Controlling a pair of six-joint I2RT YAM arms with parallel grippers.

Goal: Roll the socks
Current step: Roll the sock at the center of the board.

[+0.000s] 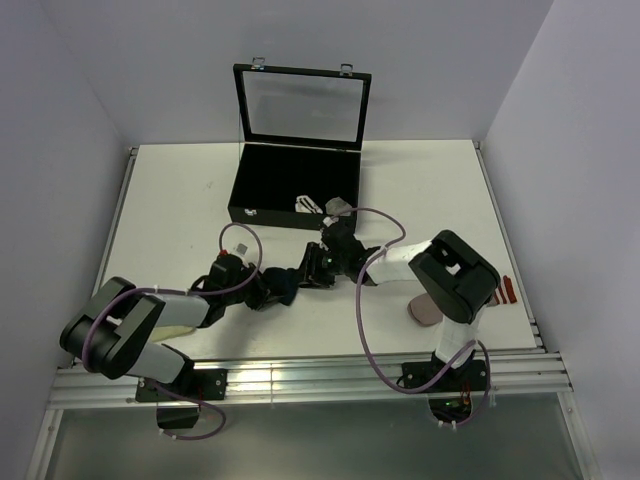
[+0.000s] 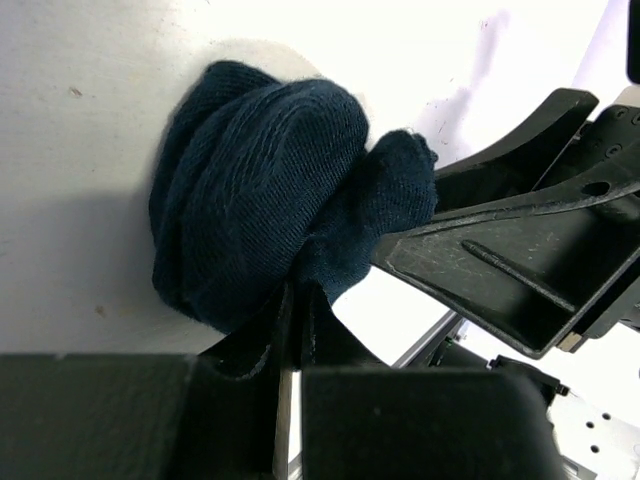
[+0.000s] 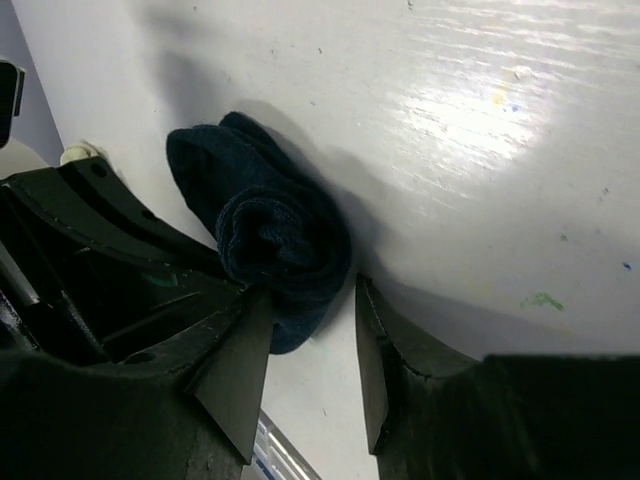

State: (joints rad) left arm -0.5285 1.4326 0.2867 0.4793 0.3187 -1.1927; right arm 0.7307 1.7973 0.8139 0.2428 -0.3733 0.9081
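Note:
A plain navy sock (image 2: 255, 180) lies rolled into a bundle on the white table between my two grippers. My left gripper (image 2: 298, 296) is shut on a fold of its fabric at the near side of the roll. In the right wrist view the navy sock (image 3: 275, 240) shows its coiled end. My right gripper (image 3: 312, 295) stands open around that end, one finger against the cloth and the other apart from it. From above, the sock (image 1: 286, 287) sits between the left gripper (image 1: 266, 293) and the right gripper (image 1: 306, 272). A white striped sock (image 1: 304, 203) and a grey sock (image 1: 338, 207) lie in the case.
An open black case (image 1: 262, 186) with its clear lid raised stands at the back centre. A pinkish-grey flat piece (image 1: 424, 311) lies beside the right arm's base. A small red object (image 1: 507, 290) rests near the table's right edge. A metal rail (image 1: 300, 375) runs along the near edge.

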